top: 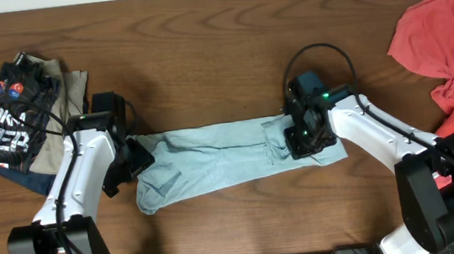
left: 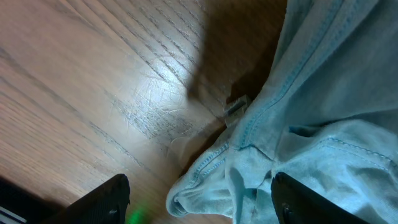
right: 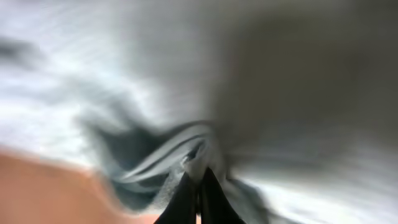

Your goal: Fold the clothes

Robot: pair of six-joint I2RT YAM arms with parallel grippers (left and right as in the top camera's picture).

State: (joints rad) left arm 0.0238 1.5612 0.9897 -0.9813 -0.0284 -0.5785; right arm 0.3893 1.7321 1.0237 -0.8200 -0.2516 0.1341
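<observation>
Pale blue-grey short-sleeved T-shirt (top: 213,158) lies as a long, narrow band across the middle of the brown wooden table (top: 200,28). It is already doubled lengthwise, with its ends not yet brought together.

The right gripper (right: 199,186) sits on a flap folded in from the shirt's right end with its jaws clenched. Creases of cloth run into the tips, so it looks to be pinching a fold there. The left gripper (left: 202,202) hovers at the shirt's left end with its jaws spread wide. They straddle the stitched hem and grasp nothing.

The step in hand looks like folding the right end inward over the band with the right gripper alone. To do it well, the right jaws should catch every layer, not just the top one. The right end should then come down squarely so the band stays flat and does not twist.

No basket, box or bin shows anywhere. Up and to the left of the shirt lies a pile of dark garments with white lettering (top: 14,115). Far to its right lies a crumpled red T-shirt (top: 446,36), well apart.
</observation>
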